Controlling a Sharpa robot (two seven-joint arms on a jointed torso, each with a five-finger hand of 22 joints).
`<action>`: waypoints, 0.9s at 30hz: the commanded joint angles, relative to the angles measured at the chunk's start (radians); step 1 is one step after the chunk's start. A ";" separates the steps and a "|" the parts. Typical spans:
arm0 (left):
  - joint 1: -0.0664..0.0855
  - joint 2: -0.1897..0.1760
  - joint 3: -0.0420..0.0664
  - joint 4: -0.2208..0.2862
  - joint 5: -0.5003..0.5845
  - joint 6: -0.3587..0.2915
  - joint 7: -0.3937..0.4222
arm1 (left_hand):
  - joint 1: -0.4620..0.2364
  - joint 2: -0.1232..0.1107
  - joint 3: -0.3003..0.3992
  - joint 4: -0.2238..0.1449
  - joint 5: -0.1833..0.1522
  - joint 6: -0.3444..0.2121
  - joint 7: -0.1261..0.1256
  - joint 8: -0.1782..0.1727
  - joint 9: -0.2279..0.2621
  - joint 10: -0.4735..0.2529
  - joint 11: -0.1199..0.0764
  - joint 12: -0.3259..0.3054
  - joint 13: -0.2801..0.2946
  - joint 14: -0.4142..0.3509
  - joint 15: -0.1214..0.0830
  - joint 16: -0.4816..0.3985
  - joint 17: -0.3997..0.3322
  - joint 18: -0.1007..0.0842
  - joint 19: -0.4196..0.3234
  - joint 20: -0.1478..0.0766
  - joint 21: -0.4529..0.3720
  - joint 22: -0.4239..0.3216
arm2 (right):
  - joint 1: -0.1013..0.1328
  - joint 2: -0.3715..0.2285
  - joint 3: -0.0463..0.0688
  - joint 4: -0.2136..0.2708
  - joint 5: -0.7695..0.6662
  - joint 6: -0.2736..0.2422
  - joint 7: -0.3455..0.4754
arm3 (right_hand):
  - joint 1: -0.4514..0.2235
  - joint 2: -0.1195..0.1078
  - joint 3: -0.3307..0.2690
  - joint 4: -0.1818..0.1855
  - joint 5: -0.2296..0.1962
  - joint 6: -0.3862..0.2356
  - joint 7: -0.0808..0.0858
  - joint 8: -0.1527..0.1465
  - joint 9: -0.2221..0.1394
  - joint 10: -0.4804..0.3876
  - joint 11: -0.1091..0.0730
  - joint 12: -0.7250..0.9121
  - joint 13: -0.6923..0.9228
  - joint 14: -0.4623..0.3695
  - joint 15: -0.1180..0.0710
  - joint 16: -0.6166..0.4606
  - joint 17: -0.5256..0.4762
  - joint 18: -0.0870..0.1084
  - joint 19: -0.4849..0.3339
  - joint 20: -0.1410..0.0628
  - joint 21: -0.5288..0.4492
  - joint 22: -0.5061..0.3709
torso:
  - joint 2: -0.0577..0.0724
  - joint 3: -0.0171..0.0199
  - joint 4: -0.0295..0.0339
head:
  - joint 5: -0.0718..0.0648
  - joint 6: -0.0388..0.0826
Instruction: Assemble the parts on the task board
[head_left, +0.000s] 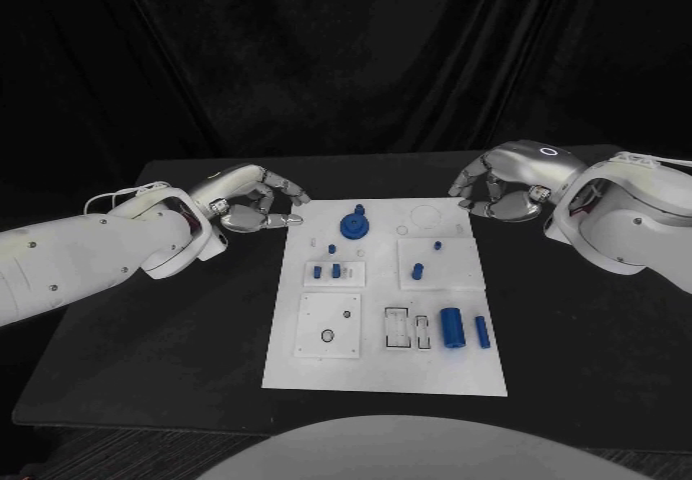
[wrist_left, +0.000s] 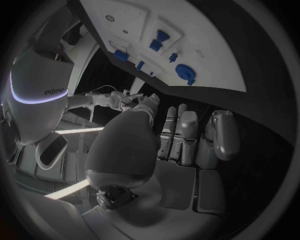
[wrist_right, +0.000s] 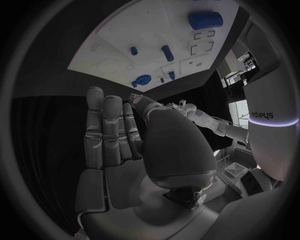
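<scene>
The white task board (head_left: 387, 355) lies in the middle of the black table. At its far end stands a round blue part with a knob (head_left: 355, 225). Small blue pieces (head_left: 327, 270) sit in a left block, and a blue peg (head_left: 417, 270) stands in a right block. A thick blue cylinder (head_left: 453, 326) and a thinner one (head_left: 482, 331) lie near the right edge. My left hand (head_left: 257, 205) hovers off the board's far left corner, fingers loosely bent, holding nothing. My right hand (head_left: 498, 192) hovers off the far right corner, also holding nothing. The wrist views show each palm bare: left hand (wrist_left: 181, 135), right hand (wrist_right: 115, 135).
The board has several recesses: a square plate with a hole (head_left: 329, 325) and two narrow slots (head_left: 407, 328). Bare black table (head_left: 173, 340) stretches on both sides of the board. A black curtain hangs behind the table.
</scene>
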 joint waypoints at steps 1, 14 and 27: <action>0.003 -0.002 0.000 0.014 0.259 0.080 0.172 | 0.005 0.014 -0.023 0.015 0.007 0.001 -0.006 -0.004 -0.003 -0.021 0.004 0.016 0.008 -0.051 0.006 -0.033 -0.050 0.022 -0.038 0.006 -0.045 0.150 | 0.000 0.011 0.001 -0.008 -0.125 0.118 -0.052 | -0.015 -0.013 -0.019 -0.002 -0.067 -0.015 -0.014 -0.019 0.002 -0.069 0.015 -0.065 -0.047 -0.031 0.005 -0.028 -0.025 0.012 -0.026 0.004 -0.056 -0.008 | 0.006 -0.0168 0.0118 | -0.013 0.000; -0.012 0.007 0.000 0.003 0.608 0.258 0.258 | 0.085 0.095 -0.141 0.028 0.043 0.007 0.038 -0.015 -0.026 -0.189 0.066 0.132 0.018 -0.541 0.128 -0.461 -0.415 0.089 -0.598 0.100 -0.807 -0.105 | -0.022 0.036 0.001 -0.018 -0.188 0.189 -0.026 | -0.007 0.007 -0.125 0.003 -0.107 -0.018 -0.027 -0.077 0.013 -0.138 0.030 -0.136 -0.167 -0.081 0.016 -0.032 -0.044 0.017 -0.047 0.022 -0.126 -0.010 | 0.019 -0.0416 0.0395 | -0.056 0.000; -0.024 -0.001 0.000 0.008 0.701 0.309 0.276 | 0.118 0.122 -0.150 0.011 0.086 0.002 0.041 -0.012 -0.027 -0.231 0.069 0.166 0.008 -0.571 0.136 -0.479 -0.447 0.092 -0.614 0.111 -0.862 -0.127 | -0.051 0.056 0.001 -0.039 -0.195 0.200 -0.017 | 0.003 0.022 -0.140 -0.008 -0.051 0.002 -0.037 -0.099 0.018 -0.032 0.027 -0.124 -0.208 -0.056 0.016 -0.001 -0.029 0.012 -0.010 0.021 -0.095 0.011 | 0.030 -0.0568 0.0506 | -0.076 0.000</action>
